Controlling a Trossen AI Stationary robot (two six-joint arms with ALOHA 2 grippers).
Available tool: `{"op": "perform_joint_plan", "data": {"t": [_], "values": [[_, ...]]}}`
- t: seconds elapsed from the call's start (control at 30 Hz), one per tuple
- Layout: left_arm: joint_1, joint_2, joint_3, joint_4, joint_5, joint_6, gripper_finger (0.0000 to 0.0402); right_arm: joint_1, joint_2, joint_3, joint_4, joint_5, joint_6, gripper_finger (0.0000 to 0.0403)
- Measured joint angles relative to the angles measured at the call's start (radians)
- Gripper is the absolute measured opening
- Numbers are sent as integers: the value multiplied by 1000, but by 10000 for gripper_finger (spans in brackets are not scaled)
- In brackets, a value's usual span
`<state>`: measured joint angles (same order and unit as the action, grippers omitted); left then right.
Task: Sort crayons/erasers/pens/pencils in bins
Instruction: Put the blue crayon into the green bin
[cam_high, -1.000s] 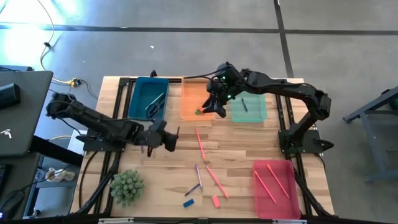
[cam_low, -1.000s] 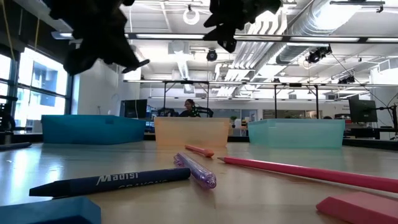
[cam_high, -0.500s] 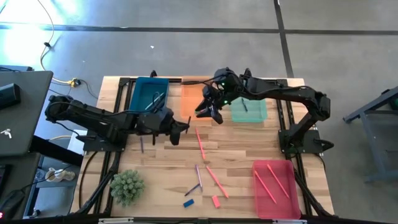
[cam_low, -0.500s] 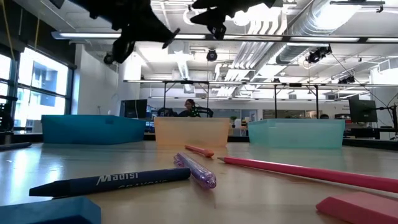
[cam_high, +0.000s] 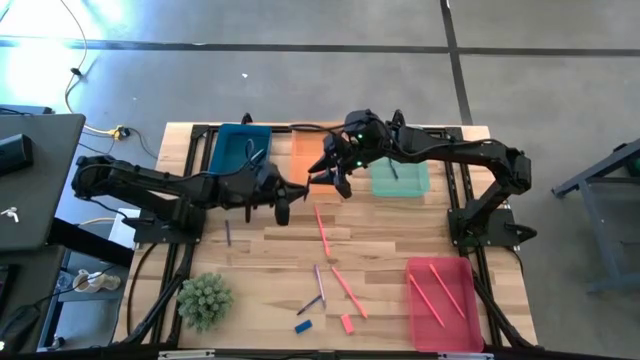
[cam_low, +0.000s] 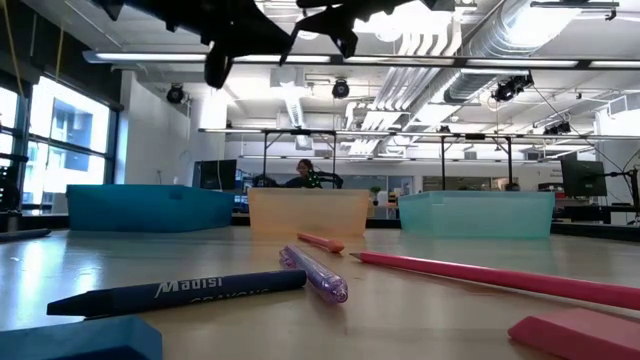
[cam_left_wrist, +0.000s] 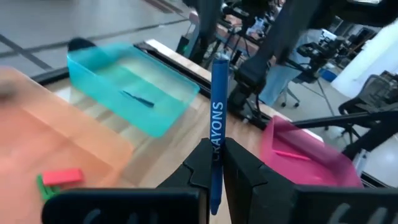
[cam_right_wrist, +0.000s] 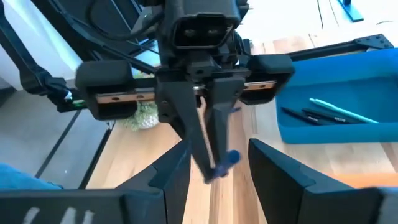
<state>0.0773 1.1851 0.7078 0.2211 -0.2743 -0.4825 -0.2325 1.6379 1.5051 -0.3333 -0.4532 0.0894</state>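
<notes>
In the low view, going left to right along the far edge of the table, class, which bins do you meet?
blue bin → orange bin → teal-green bin

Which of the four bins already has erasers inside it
The orange bin, between the blue and teal bins. It holds red and green erasers; the others hold only long sticks.

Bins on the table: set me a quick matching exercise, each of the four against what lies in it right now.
Bins:
1. blue bin
2. orange bin
3. teal bin
4. pink bin

Contents:
A. two pink pencils
B. green and red erasers
C. one dark stick
D. several pens

Pairs: 1-D, 2-B, 3-C, 4-A.
</notes>
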Motion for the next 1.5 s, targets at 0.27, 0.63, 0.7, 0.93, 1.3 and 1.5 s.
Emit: {"op": "perform_joint_plan", "data": {"t": [0.27, 0.63, 0.7, 0.93, 1.3, 1.5], "values": [[49, 0, 1, 79, 64, 86, 9, -2, 0, 0, 12, 61, 16, 154], [103, 0, 1, 95, 95, 120, 9, -3, 0, 0, 39, 95, 94, 77], [109, 0, 1, 97, 100, 121, 9, -5, 0, 0, 39, 105, 97, 43], [120, 0, 1, 98, 115, 163, 13, -5, 0, 0, 34, 107, 134, 22], [120, 0, 1, 88, 139, 312, 86, -5, 2, 0, 8, 137, 148, 10], [120, 0, 1, 28, 94, 303, 142, -5, 2, 0, -106, 224, 127, 5]]}}
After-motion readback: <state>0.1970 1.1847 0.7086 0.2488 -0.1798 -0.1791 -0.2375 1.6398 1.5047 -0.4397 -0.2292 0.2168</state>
